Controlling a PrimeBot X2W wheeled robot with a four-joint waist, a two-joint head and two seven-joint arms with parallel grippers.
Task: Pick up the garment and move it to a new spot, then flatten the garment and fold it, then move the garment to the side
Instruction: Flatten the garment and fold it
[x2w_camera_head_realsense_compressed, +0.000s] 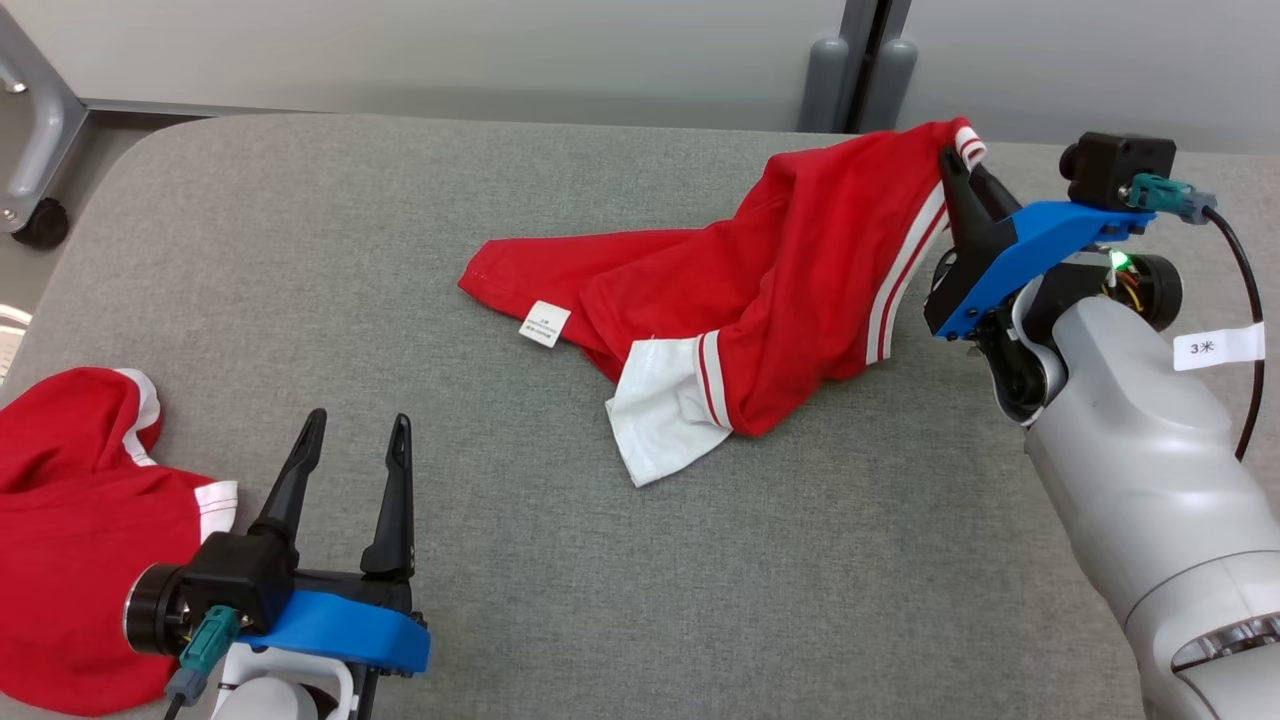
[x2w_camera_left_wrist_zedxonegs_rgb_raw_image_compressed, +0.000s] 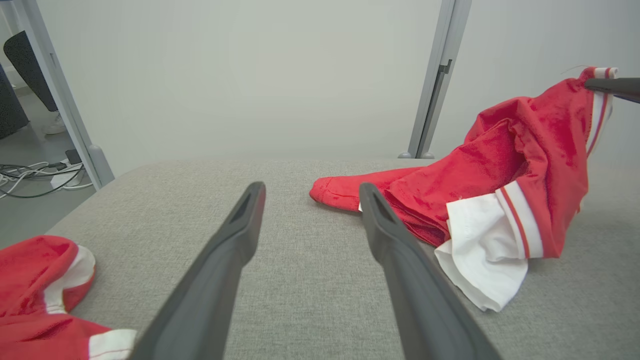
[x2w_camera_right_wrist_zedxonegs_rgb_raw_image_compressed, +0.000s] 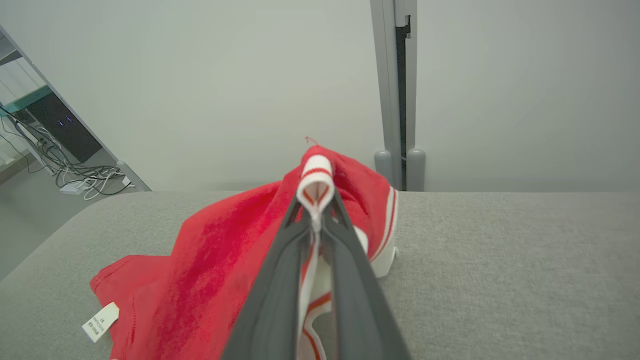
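pinching the white-and-red striped hem of the red garment (x2w_camera_head_realsense_compressed: 760, 290) with the right gripper (x2w_camera_head_realsense_compressed: 952, 160), with jaws pressed together on the fabric. holding that hem up off the grey tabletop (x2w_camera_head_realsense_compressed: 500, 560) at the far right, with the rest of the cloth draped down and leftward onto the surface. showing in the right wrist view as a folded striped band (x2w_camera_right_wrist_zedxonegs_rgb_raw_image_compressed: 315, 175) poking out past the tips of the right gripper (x2w_camera_right_wrist_zedxonegs_rgb_raw_image_compressed: 316, 212), with red cloth spilling to the lower left. lying crumpled at middle-right of the tabletop otherwise, with a white panel (x2w_camera_head_realsense_compressed: 660, 420) edged in red stripes on the near side and a small white tag (x2w_camera_head_realsense_compressed: 544, 324) on the left tail, flat on the surface. hovering at lower left: left gripper (x2w_camera_head_realsense_compressed: 360, 420), with jaws spread wide, gripping nothing, well apart from the red garment. looking along the two dark fingers (x2w_camera_left_wrist_zedxonegs_rgb_raw_image_compressed: 220, 260) in the left wrist view at bare tabletop, with the red garment (x2w_camera_left_wrist_zedxonegs_rgb_raw_image_compressed: 500, 170) off to the right. bunched just left of the left gripper, at the near-left edge: a second red garment (x2w_camera_head_realsense_compressed: 80, 520) with white trim, untouched. standing behind the tabletop: a grey post (x2w_camera_head_realsense_compressed: 860, 60) against a pale wall (x2w_camera_head_realsense_compressed: 500, 50).
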